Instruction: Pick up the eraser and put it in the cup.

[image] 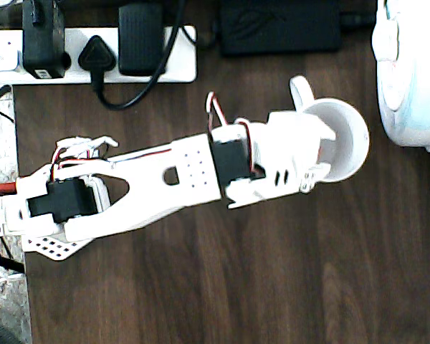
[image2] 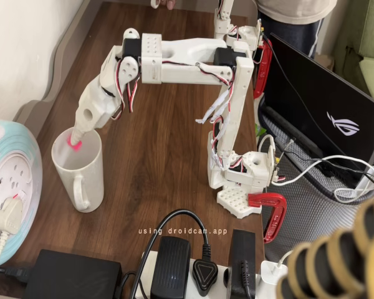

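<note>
The white cup stands right of centre on the dark wood table in the overhead view, its looped handle pointing to the top. My white gripper reaches over the cup's mouth and covers its left half. In the fixed view the cup is at the left with its handle facing the camera. The gripper points down into the mouth, and the small pink-red eraser is pinched at the fingertips just inside the rim. The gripper is shut on it.
A large white-and-pale-blue appliance sits close to the cup, also at the left edge. A power strip with black plugs and a black adapter line one table edge. A laptop stands beside the clamped arm base.
</note>
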You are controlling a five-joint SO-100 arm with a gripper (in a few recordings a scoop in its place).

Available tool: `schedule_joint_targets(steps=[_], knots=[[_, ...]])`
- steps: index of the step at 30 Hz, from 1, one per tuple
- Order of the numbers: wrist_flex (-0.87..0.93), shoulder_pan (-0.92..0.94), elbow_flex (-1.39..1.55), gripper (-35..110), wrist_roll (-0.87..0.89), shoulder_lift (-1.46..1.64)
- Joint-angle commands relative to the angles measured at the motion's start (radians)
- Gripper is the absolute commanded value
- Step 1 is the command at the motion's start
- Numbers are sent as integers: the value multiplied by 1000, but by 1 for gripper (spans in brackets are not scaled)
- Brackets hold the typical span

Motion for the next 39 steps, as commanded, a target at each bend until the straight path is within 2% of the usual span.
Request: schedule_joint_targets(steps=[1, 7, 16, 22, 25, 39], knots=[[3, -20, 5, 0, -12, 72], [15, -25, 117, 0, -71, 302], [-279, 118, 916, 0, -440, 1147], [-295, 190, 1236, 0, -509, 1344], [-201, 187, 1358, 0, -534, 1566], [-106, 195, 1513, 0, -436, 1600]])
